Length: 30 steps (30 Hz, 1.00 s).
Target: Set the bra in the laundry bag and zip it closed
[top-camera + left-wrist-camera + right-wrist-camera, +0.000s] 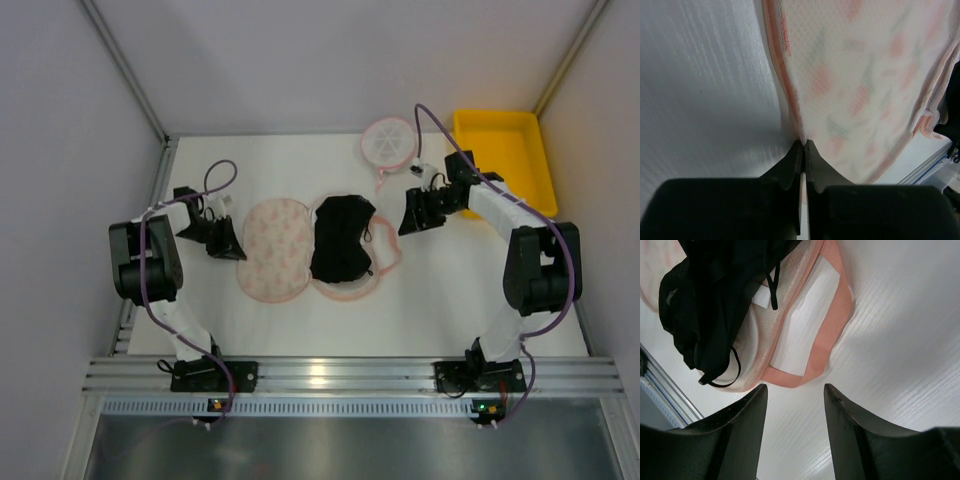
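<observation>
The open laundry bag [272, 252] stretches lengthwise between the left pincer [238, 250], nipped shut on its rim, and the right pincer [406, 226], standing half open, with the bra [340, 238] lying crosswise on the half nearer the right pincer.

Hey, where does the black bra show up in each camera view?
Top: the bra lies centre, on the laundry bag's right half.
Left wrist: not clearly in it; only a dark sliver at the right edge.
Right wrist: upper left.
Shared landmark: the bag's pink trim.
</observation>
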Each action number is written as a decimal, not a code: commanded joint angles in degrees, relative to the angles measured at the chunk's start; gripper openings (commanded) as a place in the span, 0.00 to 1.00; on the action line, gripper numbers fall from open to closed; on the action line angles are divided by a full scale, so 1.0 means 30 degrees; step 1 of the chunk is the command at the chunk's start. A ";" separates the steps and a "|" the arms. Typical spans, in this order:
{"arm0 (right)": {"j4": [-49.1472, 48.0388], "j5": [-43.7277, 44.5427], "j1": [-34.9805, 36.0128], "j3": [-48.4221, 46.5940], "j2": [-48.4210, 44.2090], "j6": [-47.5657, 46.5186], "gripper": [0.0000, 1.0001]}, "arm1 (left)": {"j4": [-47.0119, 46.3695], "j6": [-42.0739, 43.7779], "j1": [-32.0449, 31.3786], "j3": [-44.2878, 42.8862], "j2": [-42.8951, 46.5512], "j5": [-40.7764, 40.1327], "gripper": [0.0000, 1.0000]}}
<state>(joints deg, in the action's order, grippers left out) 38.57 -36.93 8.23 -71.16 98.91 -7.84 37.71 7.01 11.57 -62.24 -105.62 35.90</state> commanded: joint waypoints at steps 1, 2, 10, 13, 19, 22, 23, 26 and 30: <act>0.0123 0.0063 0.0069 -0.0656 -0.0129 -0.0464 0.50 | -0.0267 0.0155 0.0243 -0.0699 0.0138 0.1155 0.00; 0.0181 0.0092 0.0011 -0.0657 -0.0100 -0.0493 0.49 | -0.0267 0.0097 0.0534 -0.0815 0.0662 0.1274 0.00; 0.0035 0.0093 -0.0106 -0.0217 -0.0188 -0.0348 0.47 | 0.1958 -0.0137 0.1269 -0.3860 0.3594 0.0837 0.00; -0.0023 -0.0054 -0.0106 -0.0451 0.0045 -0.0172 0.47 | 0.2544 -0.0693 0.1094 -0.5091 0.4094 0.0719 0.00; 0.0152 -0.0230 -0.0106 -0.1446 0.0515 0.0209 0.47 | 0.2810 -0.1573 -0.1568 -0.7694 0.4124 0.1363 0.00; 0.0240 -0.0318 -0.0077 -0.1535 0.0574 0.0326 0.47 | 0.2780 -0.1486 -0.3823 -0.8520 0.3686 0.1131 0.00; 0.0240 -0.0376 -0.0077 -0.1506 0.0603 0.0414 0.47 | 0.2809 -0.1398 -0.5424 -0.8812 0.3365 0.1042 0.00; 0.0240 -0.0522 -0.0077 -0.1360 0.0545 0.0531 0.47 | 0.2809 -0.1221 -0.8011 -0.9019 0.2369 -0.0100 0.00; 0.0036 -0.0640 -0.0018 -0.0921 0.0252 0.0736 0.47 | 0.2722 -0.1601 -1.0680 -0.9603 0.0057 -0.1039 0.00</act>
<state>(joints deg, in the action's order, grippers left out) 38.98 -37.34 8.08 -73.21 100.77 -6.22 44.69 3.14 -17.15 -89.27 -101.06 35.20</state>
